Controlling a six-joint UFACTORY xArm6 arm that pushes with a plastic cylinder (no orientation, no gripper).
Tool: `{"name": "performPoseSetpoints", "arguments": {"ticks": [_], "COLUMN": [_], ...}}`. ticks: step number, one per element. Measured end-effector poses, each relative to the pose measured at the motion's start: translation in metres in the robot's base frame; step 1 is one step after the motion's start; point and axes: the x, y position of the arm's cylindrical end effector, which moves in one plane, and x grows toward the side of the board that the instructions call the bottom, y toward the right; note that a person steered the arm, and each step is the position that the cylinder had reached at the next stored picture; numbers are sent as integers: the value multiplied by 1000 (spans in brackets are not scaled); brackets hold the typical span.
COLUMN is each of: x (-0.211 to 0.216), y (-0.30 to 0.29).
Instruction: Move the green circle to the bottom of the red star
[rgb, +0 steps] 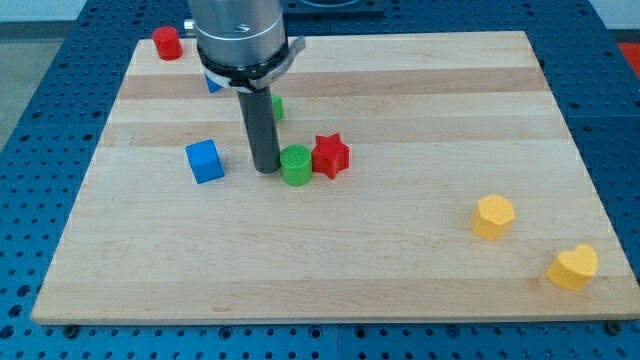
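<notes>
My tip (266, 168) touching green circle (296, 165) on its left (no jaws, bare rod), circle pressed against red star (330, 155), left-below it.

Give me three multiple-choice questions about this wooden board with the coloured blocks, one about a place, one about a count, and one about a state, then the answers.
1. Where is the round green circle block relative to the red star block?
A. At its left, touching
B. At the view's top right
C. Far below, near the board's edge

2. How many yellow blocks are there?
A. One
B. Two
C. Four

3. Where is my tip?
A. Against the green circle's left side
B. Beside the yellow blocks
C. On the red cylinder

Answers: 1 A, the green circle touches the star's left side. 2 B, a yellow hexagon block and a yellow heart block. 3 A, the rod ends beside the circle.
</notes>
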Motion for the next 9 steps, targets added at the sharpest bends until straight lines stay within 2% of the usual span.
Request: {"name": "performPoseSetpoints", "arguments": {"ticks": [2, 9], "x": [0, 45], "y": [39, 51]}}
